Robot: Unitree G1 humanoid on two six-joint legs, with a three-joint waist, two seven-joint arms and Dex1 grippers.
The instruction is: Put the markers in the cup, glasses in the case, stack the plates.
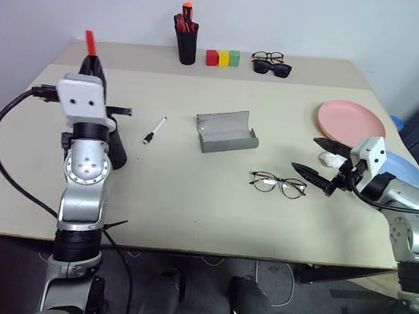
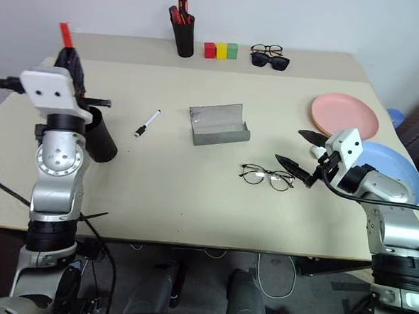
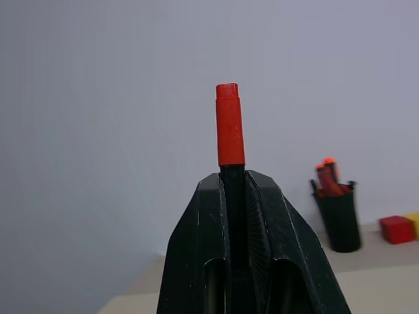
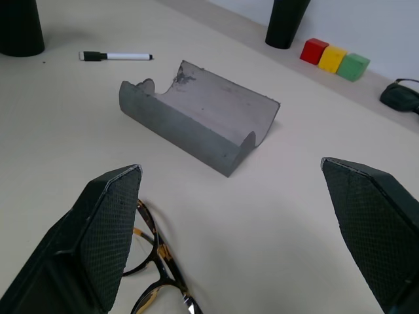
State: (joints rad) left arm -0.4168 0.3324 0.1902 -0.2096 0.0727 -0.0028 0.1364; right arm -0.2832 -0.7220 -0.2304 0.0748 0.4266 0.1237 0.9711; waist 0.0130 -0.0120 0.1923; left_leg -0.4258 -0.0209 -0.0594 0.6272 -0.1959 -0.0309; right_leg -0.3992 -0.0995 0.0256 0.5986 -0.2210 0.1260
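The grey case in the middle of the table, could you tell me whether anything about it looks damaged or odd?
Yes. The grey case lies open on the table, and the right wrist view shows one end edge ragged and chipped, with a scuffed patch beside it. The other end is cleanly cut. It holds nothing; the glasses lie apart from it.

Beige tabletop [image 1: 193, 191]; grey case [image 1: 227, 132]; pink plate [image 1: 351, 119], blue plate [image 2: 397, 168]; red, yellow, green blocks [image 1: 223, 57]; red-tipped marker [image 3: 230, 127]
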